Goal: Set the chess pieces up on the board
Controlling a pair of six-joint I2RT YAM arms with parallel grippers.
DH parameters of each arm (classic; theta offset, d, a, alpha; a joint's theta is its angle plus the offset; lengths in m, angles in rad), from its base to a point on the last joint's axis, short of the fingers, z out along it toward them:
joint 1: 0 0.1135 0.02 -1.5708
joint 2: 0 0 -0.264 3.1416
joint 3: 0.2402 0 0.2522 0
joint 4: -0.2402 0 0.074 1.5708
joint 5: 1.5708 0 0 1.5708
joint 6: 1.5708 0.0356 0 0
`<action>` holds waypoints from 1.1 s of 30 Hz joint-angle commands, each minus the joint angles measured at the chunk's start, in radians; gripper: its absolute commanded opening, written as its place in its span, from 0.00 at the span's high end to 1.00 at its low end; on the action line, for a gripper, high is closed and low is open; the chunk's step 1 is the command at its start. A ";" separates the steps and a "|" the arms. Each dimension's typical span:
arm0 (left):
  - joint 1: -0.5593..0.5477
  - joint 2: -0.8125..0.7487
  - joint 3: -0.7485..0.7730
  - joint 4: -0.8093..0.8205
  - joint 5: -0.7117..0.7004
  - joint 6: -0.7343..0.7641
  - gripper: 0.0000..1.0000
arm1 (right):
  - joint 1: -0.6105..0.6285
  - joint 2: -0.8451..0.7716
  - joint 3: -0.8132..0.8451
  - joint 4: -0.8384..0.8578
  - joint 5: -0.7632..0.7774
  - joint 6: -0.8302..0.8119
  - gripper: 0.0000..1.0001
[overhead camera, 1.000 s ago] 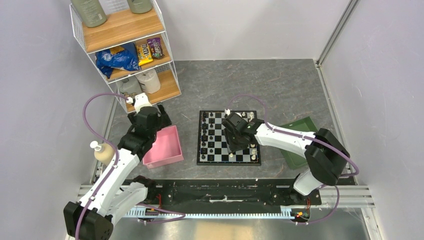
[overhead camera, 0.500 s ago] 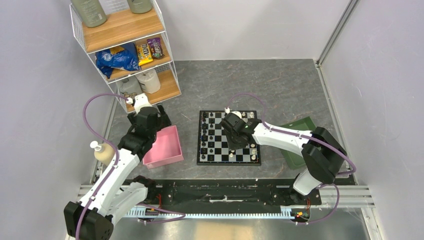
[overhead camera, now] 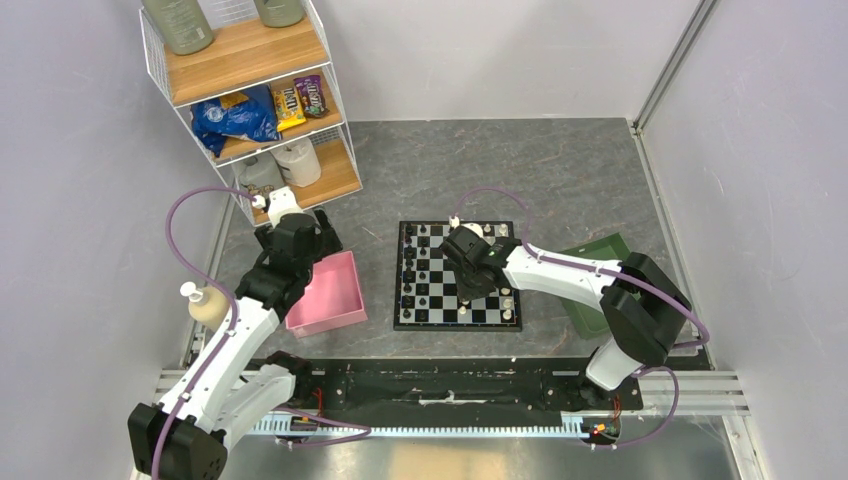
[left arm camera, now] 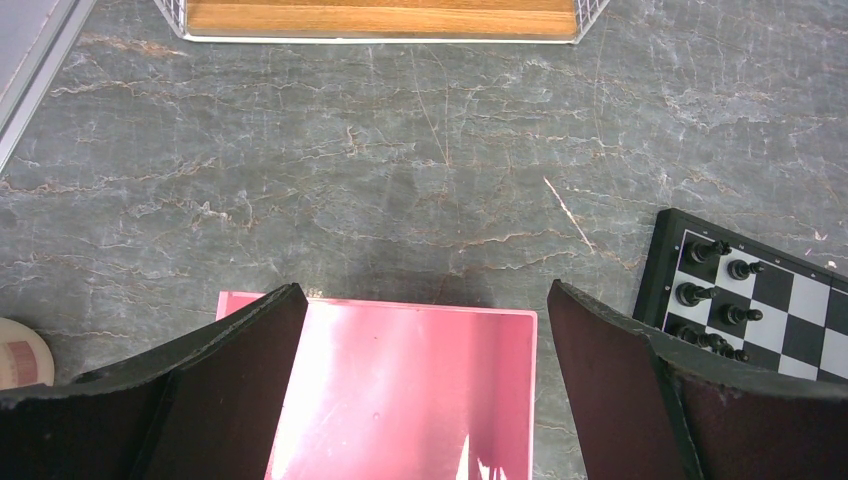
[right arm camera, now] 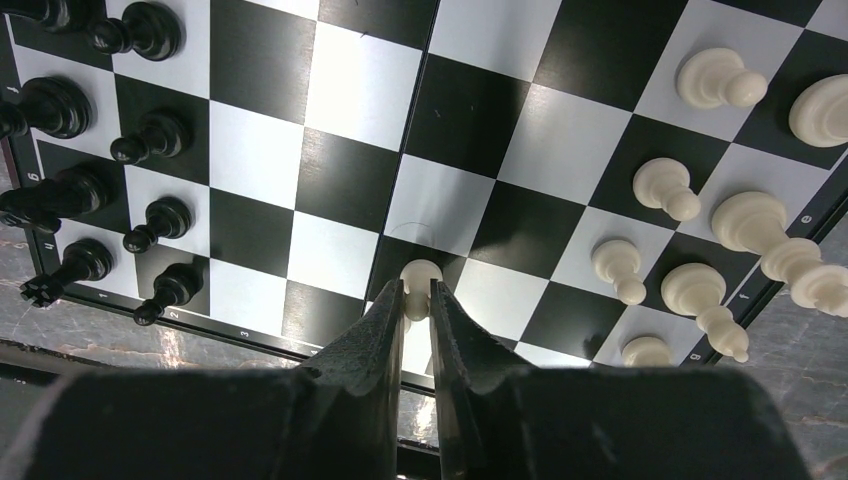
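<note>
White pawn [right arm camera: 420, 272] | pinched by right end effector [right arm camera: 417, 292] (white pieces [right arm camera: 665, 188] beside) | left end effector [left arm camera: 425, 290] wide

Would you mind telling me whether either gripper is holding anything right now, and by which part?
The right gripper pinches a white pawn just below its head; the left gripper is open and holds nothing.

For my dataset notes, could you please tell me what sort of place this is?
Most likely a robotics lab test cell: two arms bolted to a metal rail, plain partition walls closing in the grey table, and a wire shelf of snacks.
</note>
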 commanded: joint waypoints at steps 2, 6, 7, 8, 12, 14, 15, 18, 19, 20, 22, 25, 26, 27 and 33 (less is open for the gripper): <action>0.006 -0.006 -0.006 0.022 -0.015 0.021 0.00 | 0.004 -0.034 0.021 -0.003 0.016 0.006 0.80; 0.006 -0.004 -0.005 0.022 -0.013 0.022 0.00 | 0.005 -0.050 0.013 -0.008 0.032 0.010 0.82; 0.006 -0.005 -0.005 0.022 -0.013 0.022 0.00 | 0.005 -0.058 0.010 -0.009 0.037 0.014 0.83; 0.006 -0.006 -0.006 0.022 -0.013 0.022 0.00 | 0.004 -0.066 0.005 -0.010 0.046 0.016 0.83; 0.008 -0.010 -0.004 0.022 -0.013 0.024 0.00 | 0.004 -0.115 -0.019 -0.023 0.088 0.037 0.84; 0.007 -0.012 -0.003 0.022 -0.013 0.023 0.00 | 0.004 -0.144 -0.036 -0.031 0.109 0.046 0.84; 0.007 -0.011 -0.004 0.022 -0.012 0.023 0.00 | 0.005 -0.156 -0.045 -0.034 0.118 0.052 0.84; 0.008 -0.008 0.000 0.022 -0.010 0.024 0.00 | 0.001 -0.196 -0.071 -0.048 0.140 0.067 0.84; 0.009 -0.007 0.002 0.021 -0.010 0.023 0.00 | -0.001 -0.206 -0.080 -0.053 0.145 0.072 0.84; 0.009 -0.009 0.003 0.021 -0.008 0.024 0.00 | -0.005 -0.219 -0.089 -0.057 0.147 0.076 0.84; 0.009 -0.012 0.004 0.020 -0.009 0.024 0.00 | -0.012 -0.238 -0.108 -0.062 0.148 0.084 0.83; 0.009 -0.014 0.002 0.022 -0.008 0.023 0.00 | -0.028 -0.254 -0.132 -0.066 0.146 0.093 0.83; 0.009 -0.012 0.002 0.021 -0.008 0.024 0.00 | -0.032 -0.261 -0.140 -0.067 0.146 0.095 0.83; 0.009 -0.013 0.004 0.022 -0.007 0.023 0.00 | -0.036 -0.264 -0.146 -0.067 0.145 0.096 0.83; 0.009 -0.008 0.007 0.023 -0.002 0.024 0.00 | -0.066 -0.268 -0.172 -0.061 0.136 0.094 0.83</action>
